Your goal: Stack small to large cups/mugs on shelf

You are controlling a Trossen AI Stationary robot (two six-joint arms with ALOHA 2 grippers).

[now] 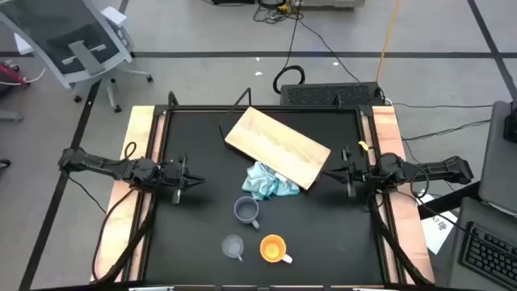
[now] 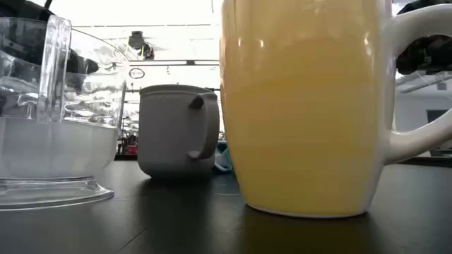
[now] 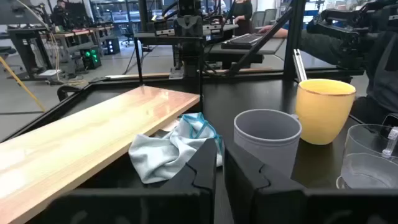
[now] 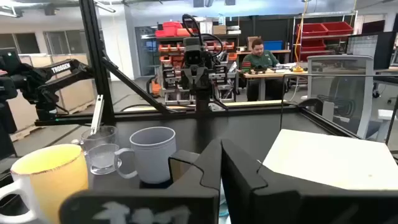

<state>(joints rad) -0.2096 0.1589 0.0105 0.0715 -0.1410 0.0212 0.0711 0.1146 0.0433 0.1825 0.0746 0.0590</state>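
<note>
Overhead, the board (image 1: 277,147) lies at table centre; the grey mug (image 1: 246,210), clear cup (image 1: 233,246) and orange mug (image 1: 273,248) cluster toward six o'clock. The left gripper (image 1: 192,179) waits at nine, the right gripper (image 1: 335,172) at three, both closed and empty. Low down, the clear cup looks light, slick and brittle; its rim seems the safest hold.

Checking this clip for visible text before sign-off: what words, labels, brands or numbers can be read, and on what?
"TROSSEN": white lettering on the left arm, seen in the right wrist view.
Round sign in the room behind the table, low view: too small to read.
Papers by the table's right edge, high view: print too small to read.
The orange mug, grey-blue mug and clear cup: no lettering visible.
</note>
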